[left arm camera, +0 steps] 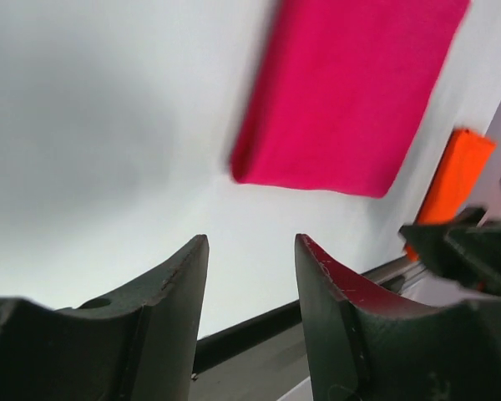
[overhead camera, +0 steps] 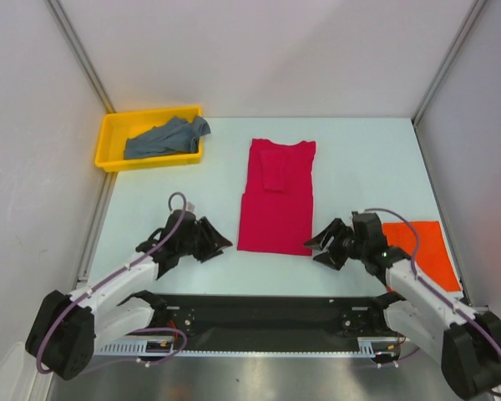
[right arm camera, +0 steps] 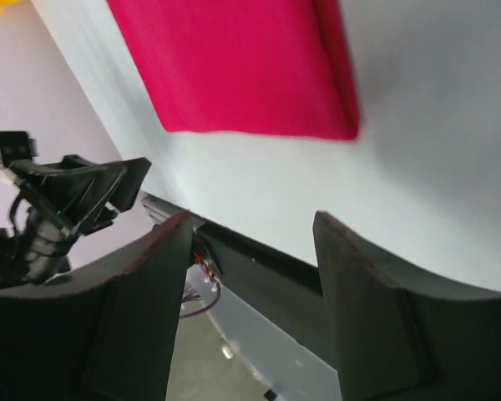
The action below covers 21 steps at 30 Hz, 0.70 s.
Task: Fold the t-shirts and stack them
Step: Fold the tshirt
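Note:
A crimson-pink t-shirt (overhead camera: 276, 200) lies flat in the middle of the table, folded into a long strip with a sleeve turned onto its chest; it also shows as the pink t-shirt (left arm camera: 351, 92) and the pink t-shirt (right arm camera: 242, 67) in the wrist views. My left gripper (overhead camera: 220, 243) stands open just left of its near edge, nothing between the fingers (left arm camera: 184, 292). My right gripper (overhead camera: 320, 247) stands open just right of that edge, also holding nothing. A folded orange-red t-shirt (overhead camera: 424, 255) lies at the right under the right arm. A grey-blue t-shirt (overhead camera: 165, 138) lies crumpled in the tray.
A yellow plastic tray (overhead camera: 108, 142) sits at the table's back left corner. Walls close in the table on the left, right and back. The black base rail (overhead camera: 267, 313) runs along the near edge.

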Tool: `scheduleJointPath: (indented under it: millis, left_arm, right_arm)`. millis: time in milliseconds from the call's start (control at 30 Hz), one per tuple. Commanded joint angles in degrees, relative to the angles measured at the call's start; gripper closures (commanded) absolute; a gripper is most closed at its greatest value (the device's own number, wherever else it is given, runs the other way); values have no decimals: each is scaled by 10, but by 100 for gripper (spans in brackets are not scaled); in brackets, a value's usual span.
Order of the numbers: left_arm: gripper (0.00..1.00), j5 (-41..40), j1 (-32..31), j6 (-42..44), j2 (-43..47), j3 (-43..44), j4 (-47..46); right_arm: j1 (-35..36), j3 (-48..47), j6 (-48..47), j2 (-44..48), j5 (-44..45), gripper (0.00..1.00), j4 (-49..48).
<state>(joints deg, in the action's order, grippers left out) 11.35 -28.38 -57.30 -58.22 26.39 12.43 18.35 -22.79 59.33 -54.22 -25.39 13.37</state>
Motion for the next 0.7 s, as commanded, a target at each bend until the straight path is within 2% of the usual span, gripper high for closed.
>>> scheduleJointPath:
  millis: [0, 33, 133, 233, 300, 433, 667]
  left_arm:
    - [48, -40, -6, -164, 42, -58, -78]
    - [47, -46, -9, -202, 50, -84, -80]
    - [45, -56, -17, -243, 43, -109, -109]
    - [43, -62, -28, -251, 21, -106, -108]
    - [43, -67, -30, -251, 11, -106, -139]
    - [44, -47, -30, -272, -39, -116, -207]
    - [48, -50, -35, -316, -95, -125, -243]
  right_arm:
    - [44, 70, 169, 71, 115, 34, -60]
    - [64, 84, 189, 87, 132, 34, -57]
    - [83, 126, 250, 136, 178, 35, -55]
    - [94, 147, 269, 146, 201, 36, -53]
    - [94, 158, 268, 145, 208, 36, -62]
    - [94, 178, 272, 122, 220, 42, -106]
    - [94, 182, 294, 38, 221, 50, -186]
